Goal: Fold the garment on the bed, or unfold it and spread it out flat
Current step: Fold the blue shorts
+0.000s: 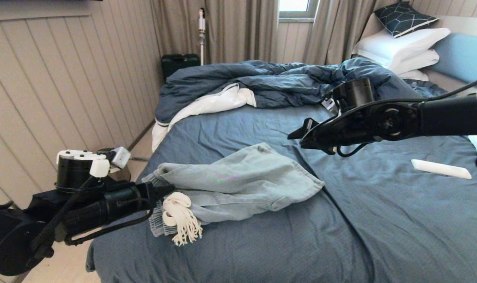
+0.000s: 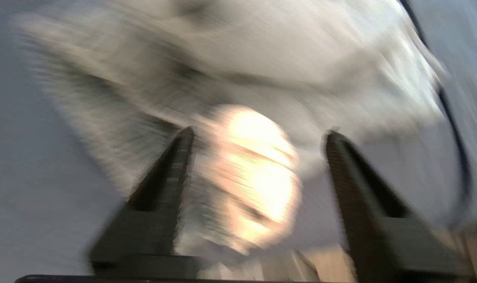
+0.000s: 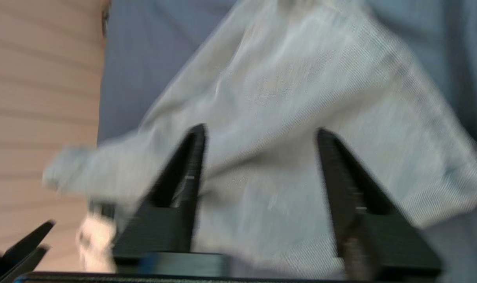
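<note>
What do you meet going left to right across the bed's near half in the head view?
Left end effector → drawstring → shorts → right end effector → white bar.

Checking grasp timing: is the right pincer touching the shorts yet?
Apart. Head view shows the right pincer open, raised above the sheet, beyond the shorts' far edge, bare sheet between.

1. the garment (image 1: 238, 181) is pale, washed-out blue denim, with a white tasselled drawstring (image 1: 181, 220).
2. the bed (image 1: 380, 220) wears a slate-blue sheet.
3. the duvet (image 1: 277, 82) is dark blue with a white underside.
4. the pillows (image 1: 399, 47) are white; the cushion (image 1: 403, 17) is dark teal with thin pale lines.
5. both grippers are black.
</note>
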Tool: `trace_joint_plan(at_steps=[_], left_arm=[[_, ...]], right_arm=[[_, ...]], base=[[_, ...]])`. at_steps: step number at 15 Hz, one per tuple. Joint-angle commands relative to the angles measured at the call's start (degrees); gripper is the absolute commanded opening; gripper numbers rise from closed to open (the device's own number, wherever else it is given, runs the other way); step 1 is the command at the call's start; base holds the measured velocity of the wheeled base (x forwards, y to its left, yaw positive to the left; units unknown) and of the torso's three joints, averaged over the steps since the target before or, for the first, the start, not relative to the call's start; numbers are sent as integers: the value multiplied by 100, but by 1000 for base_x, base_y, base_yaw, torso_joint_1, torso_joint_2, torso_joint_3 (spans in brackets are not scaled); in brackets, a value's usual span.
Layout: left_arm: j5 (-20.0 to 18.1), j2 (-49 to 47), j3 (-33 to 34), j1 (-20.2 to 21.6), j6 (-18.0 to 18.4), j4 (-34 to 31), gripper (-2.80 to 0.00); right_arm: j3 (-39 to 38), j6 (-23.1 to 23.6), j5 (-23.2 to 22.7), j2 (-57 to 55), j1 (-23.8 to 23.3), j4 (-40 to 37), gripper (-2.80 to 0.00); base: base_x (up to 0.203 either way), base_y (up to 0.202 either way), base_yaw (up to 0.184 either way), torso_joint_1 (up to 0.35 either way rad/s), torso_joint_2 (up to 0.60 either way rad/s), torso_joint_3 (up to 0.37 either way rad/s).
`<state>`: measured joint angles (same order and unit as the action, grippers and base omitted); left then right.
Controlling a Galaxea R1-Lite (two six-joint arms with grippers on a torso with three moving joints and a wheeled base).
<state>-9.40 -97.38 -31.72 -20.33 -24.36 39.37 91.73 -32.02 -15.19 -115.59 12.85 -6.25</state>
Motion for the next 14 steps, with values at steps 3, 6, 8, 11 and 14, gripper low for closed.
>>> trace_joint_plan(at_steps=[3, 6, 8, 11, 14], left_arm=[[14, 47, -259, -782, 82, -105, -280], [42, -546, -741, -793, 209, -174, -280], [139, -1129, -1092, -713, 238, -147, -280], [244, -1965, -1647, -569, 368, -97, -280], [270, -2679, -2386, -306, 455, -108, -280]], right_arm=[[-853, -21, -14, 741, 154, 33, -280], [-1193, -40, -44, 900, 170, 45, -280], [-1351, -33, -46, 1002, 192, 88, -280], [-1512, -23, -50, 1165, 200, 116, -280], [-1657, -23, -54, 1287, 202, 116, -280]], base=[[0, 0, 0, 0, 0, 0], [0, 0, 0, 0, 0, 0], [0, 0, 0, 0, 0, 0], [0, 0, 0, 0, 0, 0], [0, 0, 0, 0, 0, 0]])
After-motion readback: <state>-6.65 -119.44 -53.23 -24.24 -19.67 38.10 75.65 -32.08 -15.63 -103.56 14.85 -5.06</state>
